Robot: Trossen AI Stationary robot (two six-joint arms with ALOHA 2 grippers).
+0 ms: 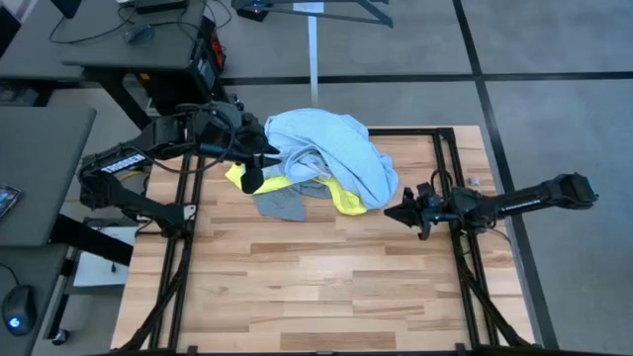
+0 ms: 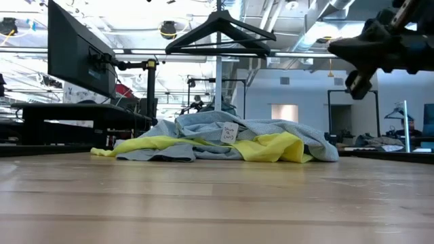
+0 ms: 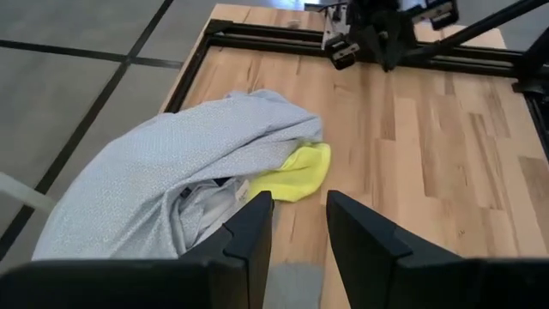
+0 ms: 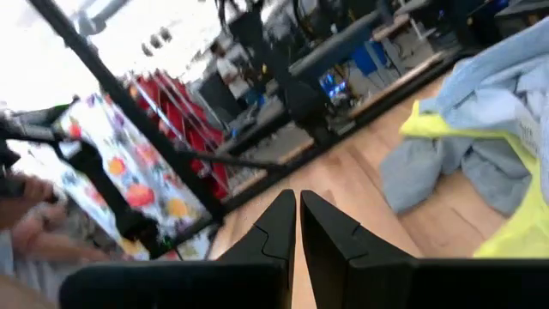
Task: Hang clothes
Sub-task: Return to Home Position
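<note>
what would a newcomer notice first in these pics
The crumpled heap at the table's far middle: a pale blue shirt on top, a neon-yellow T-shirt and a grey T-shirt poking out beneath. The left gripper, mostly shut, hangs at the heap's left edge; the right gripper, shut, points at it from the right. Bare black hangers hang behind.

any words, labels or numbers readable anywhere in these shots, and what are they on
Nothing can be read for certain.
White lettering on the left arm: too small to read.
Handwritten marks on a white tag lying on the clothes: too blurred to read.
</note>
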